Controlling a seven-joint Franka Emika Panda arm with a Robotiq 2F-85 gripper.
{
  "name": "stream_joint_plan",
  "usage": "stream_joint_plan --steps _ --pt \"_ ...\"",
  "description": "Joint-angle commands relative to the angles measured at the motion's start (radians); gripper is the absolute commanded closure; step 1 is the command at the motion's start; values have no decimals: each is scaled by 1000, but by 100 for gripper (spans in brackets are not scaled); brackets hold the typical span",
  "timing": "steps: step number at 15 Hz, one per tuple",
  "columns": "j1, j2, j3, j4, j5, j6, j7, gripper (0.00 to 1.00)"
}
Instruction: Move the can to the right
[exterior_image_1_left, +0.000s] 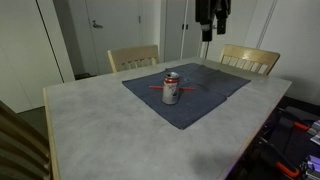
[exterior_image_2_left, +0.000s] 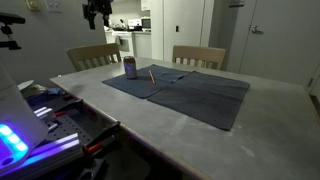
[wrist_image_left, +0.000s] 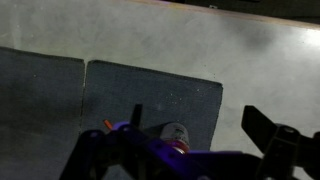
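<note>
The can (exterior_image_1_left: 171, 88) is small, silver-white with red markings, and stands upright on a dark blue-grey cloth (exterior_image_1_left: 205, 95) on the table. It also shows in an exterior view (exterior_image_2_left: 129, 68) and low in the wrist view (wrist_image_left: 174, 134). A thin red stick (exterior_image_1_left: 186, 87) lies on the cloth beside it. My gripper (exterior_image_1_left: 207, 32) hangs high above the table, off to one side of the can; it also shows in an exterior view (exterior_image_2_left: 96, 14). In the wrist view the two dark fingers stand wide apart with nothing between them (wrist_image_left: 200, 128).
Two wooden chairs (exterior_image_1_left: 133, 57) (exterior_image_1_left: 250, 58) stand at the far edge of the grey table (exterior_image_1_left: 100, 130). Equipment with cables and lights sits beside the table (exterior_image_2_left: 50, 120). Doors and walls lie behind.
</note>
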Motion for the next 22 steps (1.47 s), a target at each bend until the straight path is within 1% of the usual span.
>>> stream_joint_plan --steps 1,6,10,13,14,16,18,20,22 --pt "20 2 -19 1 -5 -1 4 0" --pt "27 13 -12 11 -8 -3 5 0" --pt "47 34 3 53 -56 -36 9 0" --pt "45 52 -6 84 -112 -31 -1 0" --pt "36 55 -14 88 -148 -17 -13 0" --pt "19 67 -46 96 -185 15 -41 0" --pt "4 113 -81 133 -217 49 -90 0" --pt "0 170 -115 173 -205 121 -165 0" --pt "1 235 -142 212 -153 202 -252 0"
